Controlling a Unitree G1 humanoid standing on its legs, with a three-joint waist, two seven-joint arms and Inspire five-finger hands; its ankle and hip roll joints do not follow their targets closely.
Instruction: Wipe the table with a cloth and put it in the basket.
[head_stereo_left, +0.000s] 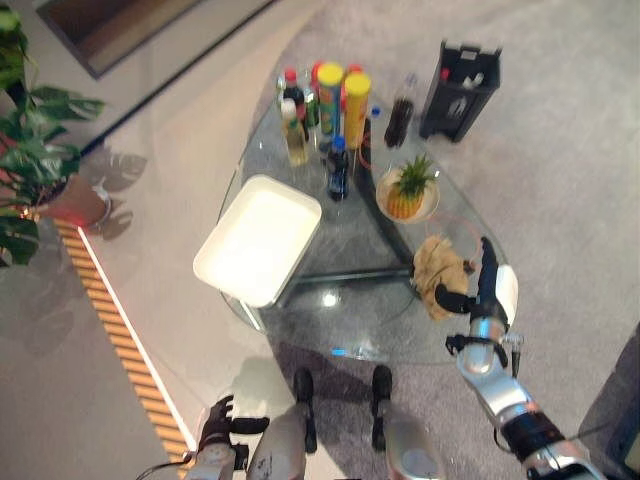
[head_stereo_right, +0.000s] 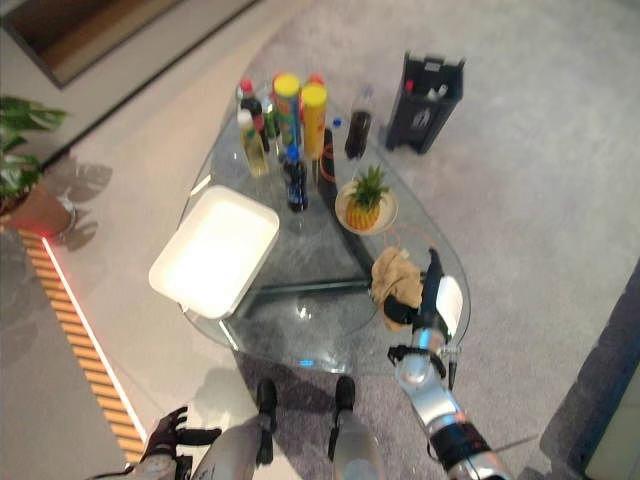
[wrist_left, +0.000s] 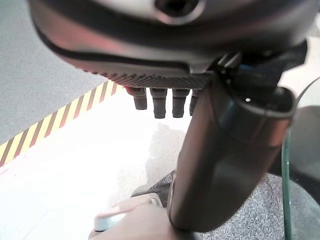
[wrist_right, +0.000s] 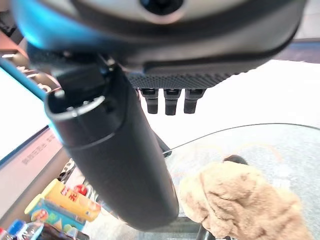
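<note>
Cloth (head_stereo_left: 440, 272) sits crumpled on the glass tabletop (head_stereo_left: 340, 320), near its right rim, just to the left of my right hand (head_stereo_left: 487, 290). Hand is above the rim with fingers straight and pointing away from me, thumb (head_stereo_left: 452, 299) stuck out sideways toward the cloth; thumb tip is well above the cloth, not touching it. Nothing pinched. In the right wrist view the fingers (wrist_right: 165, 102) are relaxed and the cloth (wrist_right: 245, 202) lies past the thumb on the glass.

Cloth is a tan lump, long axis running roughly away from me, far end toward the pineapple (head_stereo_left: 410, 188) on its plate (head_stereo_left: 385, 205).

Edges: curved glass rim just right of the cloth, carpet beyond. Bare glass between the cloth and the white tray (head_stereo_left: 258, 238), which overhangs the left rim. Far end of the tabletop is crowded: bottles (head_stereo_left: 338, 168) and yellow canisters (head_stereo_left: 355, 108). Black basket (head_stereo_left: 458, 90) stands on the carpet past the far right side of the tabletop, well apart from the cloth.

Left hand (head_stereo_left: 216, 422) hangs low beside me over the floor, fingers loosely relaxed, holding nothing.
</note>
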